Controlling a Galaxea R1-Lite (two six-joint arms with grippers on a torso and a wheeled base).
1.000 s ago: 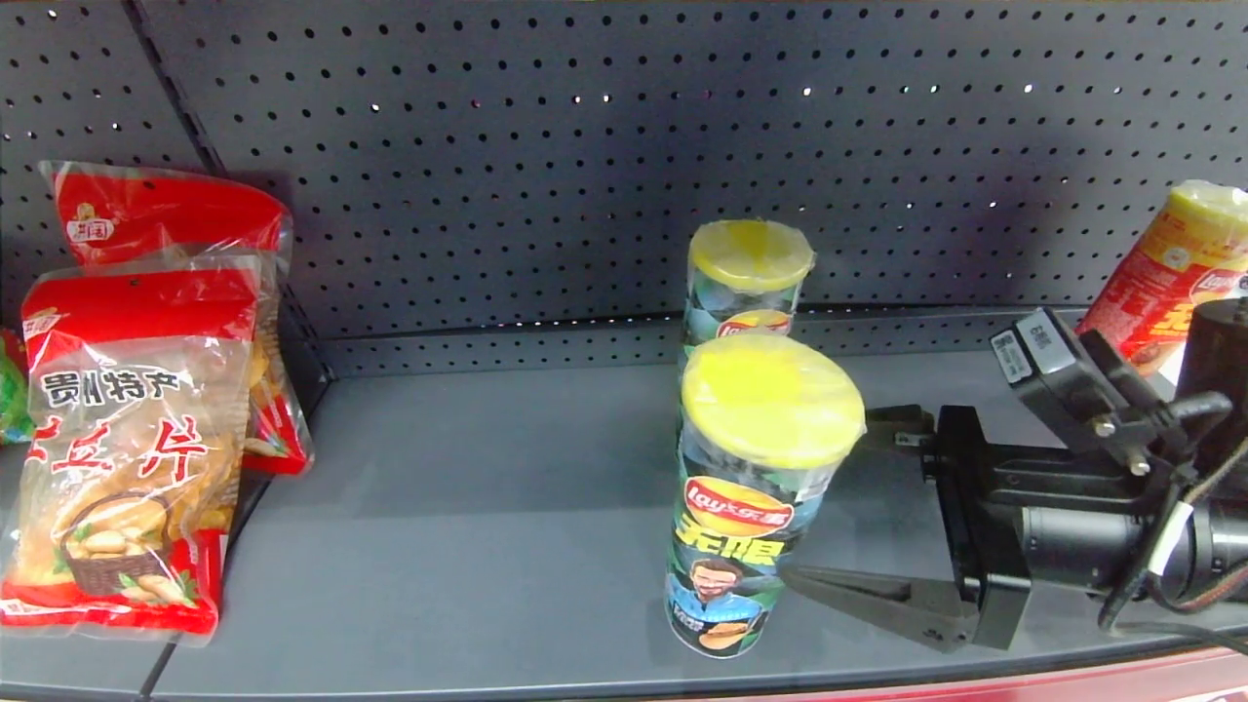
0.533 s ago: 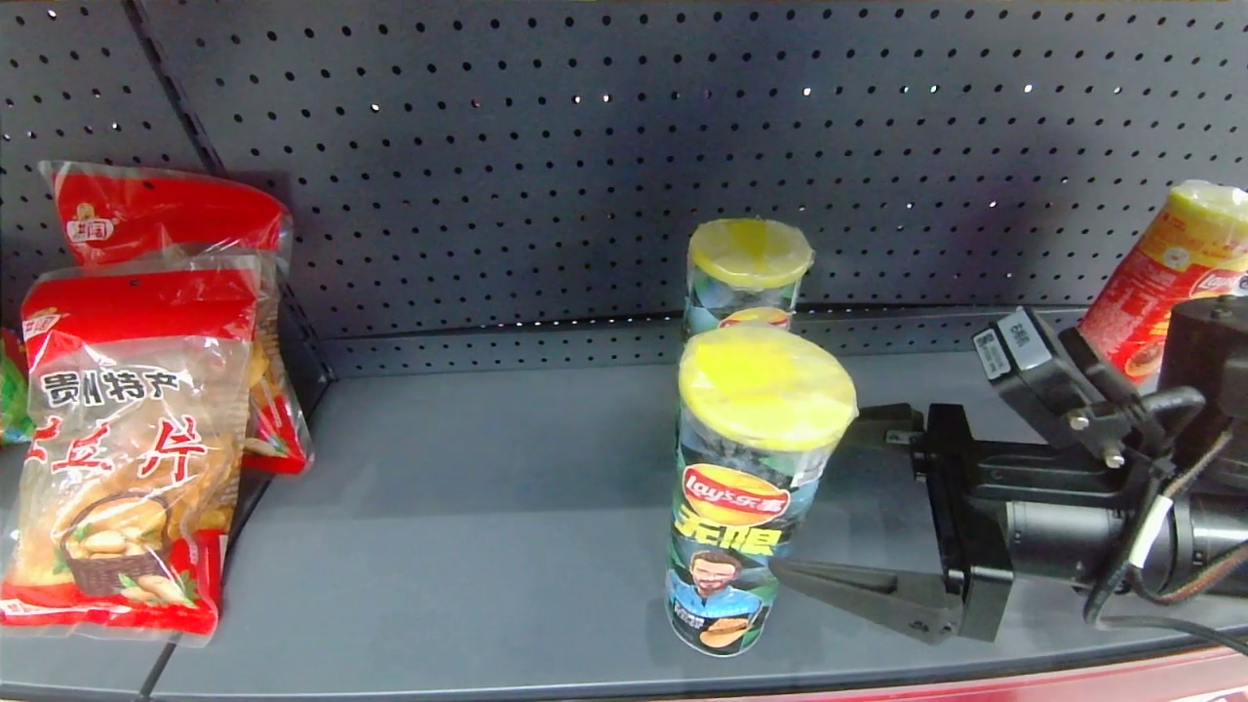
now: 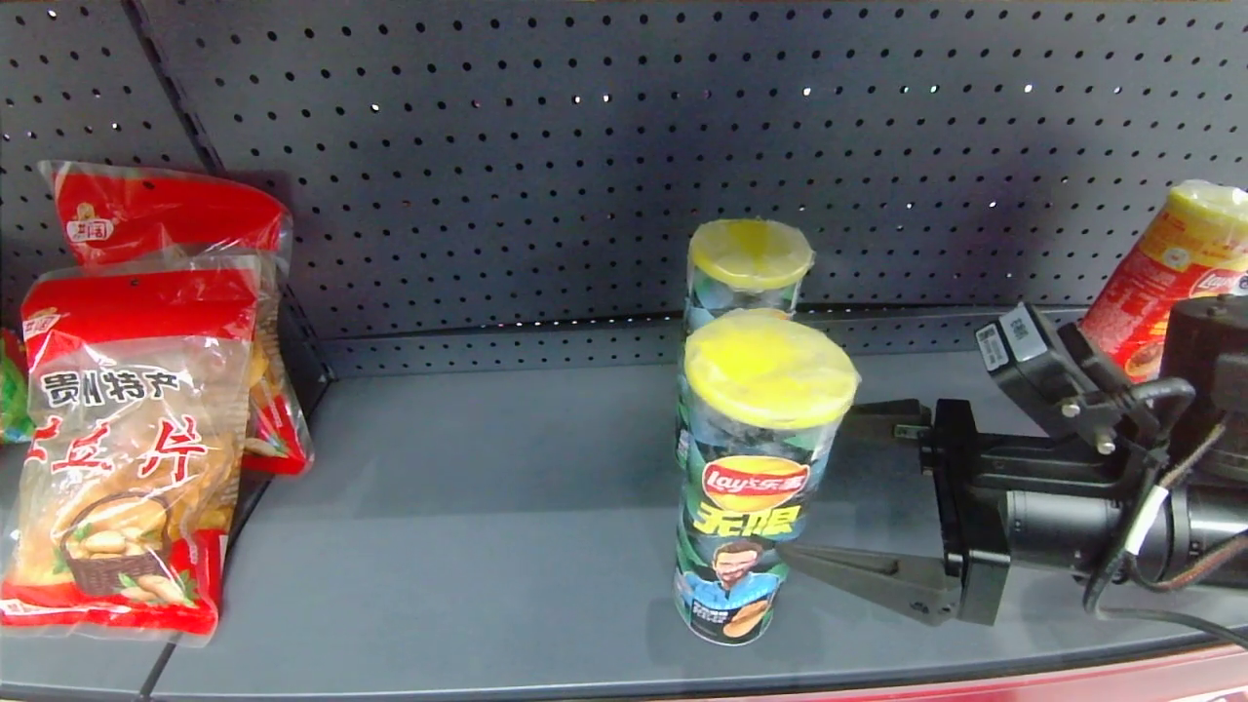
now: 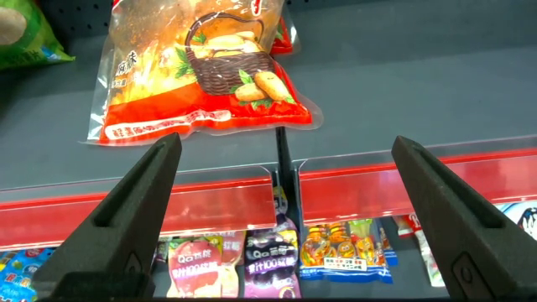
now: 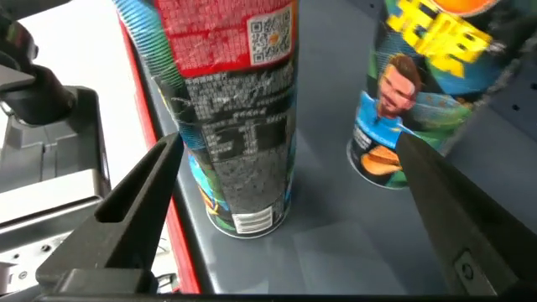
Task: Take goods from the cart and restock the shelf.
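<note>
Nearest, the left gripper [image 4: 287, 141] is held level before the red front rail [image 4: 210, 201] of the shelf [image 3: 487, 507], its fingers spread wide and holding nothing. A potato-crisp bag [image 4: 201, 71] sits just behind the rail. The front chip can [image 3: 756, 468] stands upright near the shelf's front edge. The right gripper [image 3: 817, 487] comes in horizontally from the right, low over the shelf deck. Its fingers are parted and straddle the can's lower half, one in front and one behind, with no squeeze evident. The rear chip can [image 3: 749, 263] stands upright directly behind the front one, close to it. A red chip can [image 3: 1160, 263] tilts at far right, beyond the right wrist. The pegboard [image 3: 585, 146] forms the back wall.
</note>
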